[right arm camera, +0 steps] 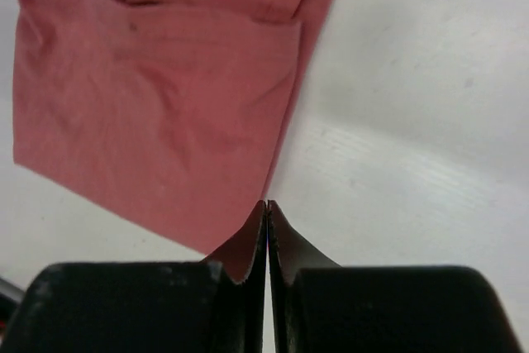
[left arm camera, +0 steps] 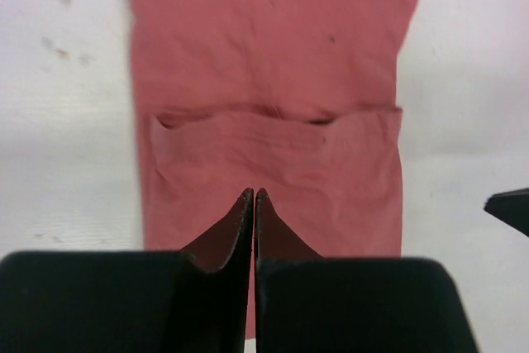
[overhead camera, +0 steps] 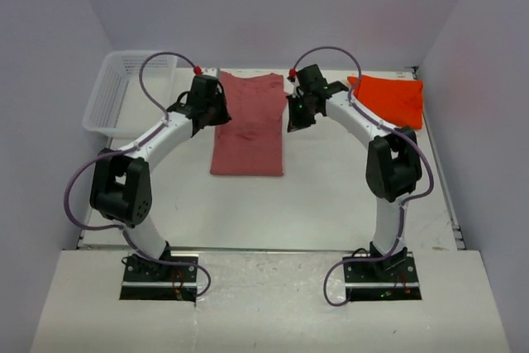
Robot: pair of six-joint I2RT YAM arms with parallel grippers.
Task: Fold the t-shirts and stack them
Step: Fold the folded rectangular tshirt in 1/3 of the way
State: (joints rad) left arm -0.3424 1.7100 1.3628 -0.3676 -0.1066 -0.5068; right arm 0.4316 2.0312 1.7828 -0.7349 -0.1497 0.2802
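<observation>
A: Shirt count in view?
B: Two. One rose-red t-shirt, folded into a long strip, lying flat on the table between the two arms. One orange t-shirt, folded, at the far right corner, well apart from the red one.
A: Other items?
B: One white mesh basket, far left corner.
A: Claws?
B: The left gripper has its fingers pressed together above the strip, with no cloth seen between them. The right gripper is also closed, tips at the strip's side edge. It doesn't touch.
A: Folds?
B: One cross fold edge shows in both wrist views.
</observation>
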